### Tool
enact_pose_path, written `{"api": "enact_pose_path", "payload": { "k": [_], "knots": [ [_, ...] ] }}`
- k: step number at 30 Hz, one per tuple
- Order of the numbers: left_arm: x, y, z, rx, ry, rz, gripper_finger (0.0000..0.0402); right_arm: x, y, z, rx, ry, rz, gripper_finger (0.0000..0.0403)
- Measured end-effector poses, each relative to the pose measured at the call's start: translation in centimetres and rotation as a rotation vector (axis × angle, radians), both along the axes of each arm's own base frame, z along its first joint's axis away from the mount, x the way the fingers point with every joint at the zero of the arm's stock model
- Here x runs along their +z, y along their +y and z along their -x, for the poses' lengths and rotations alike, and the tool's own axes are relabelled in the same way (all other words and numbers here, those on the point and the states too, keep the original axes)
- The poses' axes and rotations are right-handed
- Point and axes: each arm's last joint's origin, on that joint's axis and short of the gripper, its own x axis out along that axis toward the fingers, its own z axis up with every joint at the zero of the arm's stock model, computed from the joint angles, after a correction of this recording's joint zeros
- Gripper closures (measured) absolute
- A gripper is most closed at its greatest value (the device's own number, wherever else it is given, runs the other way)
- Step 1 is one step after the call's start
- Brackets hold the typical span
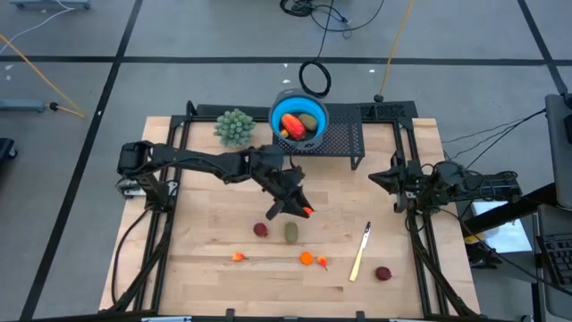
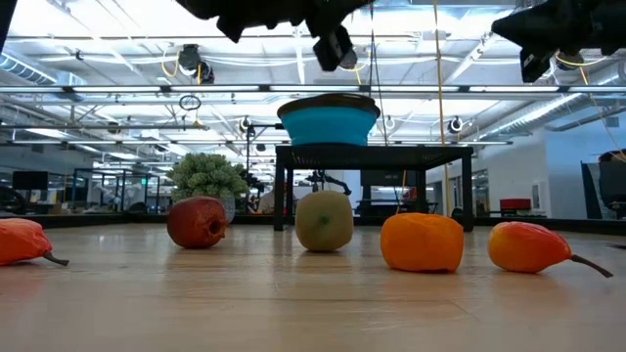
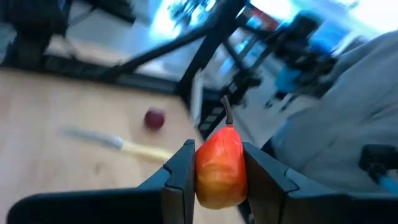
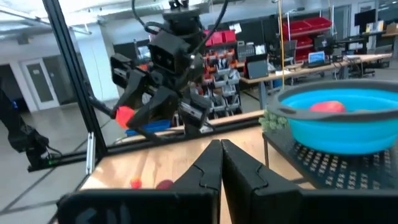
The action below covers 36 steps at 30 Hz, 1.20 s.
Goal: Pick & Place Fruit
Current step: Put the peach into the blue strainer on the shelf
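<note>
Left gripper (image 3: 219,177) was clamped on a small orange pear-shaped fruit (image 3: 219,165), fingers pressed on both its sides, stem pointing away from the wrist, long axis running along the fingers. In the high view the left gripper (image 1: 290,206) hung above mid-table with the orange piece showing at its tip; the low view showed it well off the wood. Key relation: the blue bowl (image 1: 276,114) sat on the black mesh stand (image 1: 344,140) at the table's far edge, almost straight beyond the held fruit, and higher than the tabletop, so the carry likely needed to go forward and up over the rim. Bowl already held a red-orange piece (image 1: 290,123) and an olive-green piece (image 1: 307,121). The left arm was the nearer one to the bowl and had the load. Right gripper (image 4: 221,163) waited at the right edge of the table, fingers together, holding nothing. Left on the wood: dark red round fruit (image 1: 260,230), olive-green oval (image 1: 290,233), small orange pieces (image 1: 307,259), another red one (image 1: 383,274) by the yellow-handled knife (image 1: 360,254). Pale-green plant ball (image 1: 233,127) stood just beside the bowl, a possible snag.
</note>
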Motion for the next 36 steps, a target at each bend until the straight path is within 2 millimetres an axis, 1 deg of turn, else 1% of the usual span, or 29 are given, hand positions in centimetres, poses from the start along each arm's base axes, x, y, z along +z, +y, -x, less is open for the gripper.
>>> {"api": "enact_pose_path", "payload": {
  "k": [5, 10, 14, 17, 18, 21, 23, 27, 31, 34, 36],
  "knots": [
    [0.8, 0.9, 0.2, -0.033, -0.169, 0.062, 0.03, 0.3, 0.1, -1.2, 0.002, -0.004, 0.01, 0.0403],
    [1.3, 1.6, 1.1, -0.044, -0.338, 0.138, 0.03, 0.4, 0.5, -2.9, 0.056, 0.001, 0.076, 0.0403],
    [2.0, 1.8, 2.7, -0.072, -0.529, 0.205, 0.03, 0.5, 0.7, -4.1, 0.07, -0.016, 0.116, 0.0401],
    [2.6, 1.6, 4.6, -0.117, -0.713, 0.247, 0.03, 0.5, 0.8, -4.8, 0.067, -0.028, 0.118, 0.0399],
    [2.5, 1.5, 5.1, -0.12, -0.747, 0.261, 0.03, 0.5, 0.8, -4.9, 0.066, -0.029, 0.122, 0.0398],
    [2.5, 1.2, 5.8, -0.086, -0.73, 0.297, 0.03, 0.5, 0.8, -5.3, 0.064, -0.03, 0.15, 0.0399],
    [2.9, 0.8, 6.0, -0.092, -0.763, 0.29, 0.03, 0.5, 0.8, -5.5, 0.062, -0.032, 0.163, 0.0398],
    [2.9, 0.1, 5.9, -0.11, -0.762, 0.292, 0.03, 0.4, 0.9, -5.7, 0.063, -0.027, 0.163, 0.0399],
    [2.9, -0.1, 6.0, -0.11, -0.772, 0.287, 0.03, 0.5, 0.9, -5.8, 0.062, -0.039, 0.161, 0.0398],
    [2.6, 0.1, 5.5, -0.046, -0.709, 0.326, 0.03, 0.6, 0.9, -5.9, 0.06, -0.057, 0.16, 0.0398],
    [1.9, 0.3, 4.7, 0.033, -0.611, 0.357, 0.03, 0.7, 0.9, -6.0, 0.059, -0.069, 0.159, 0.0398]
  ]
}}
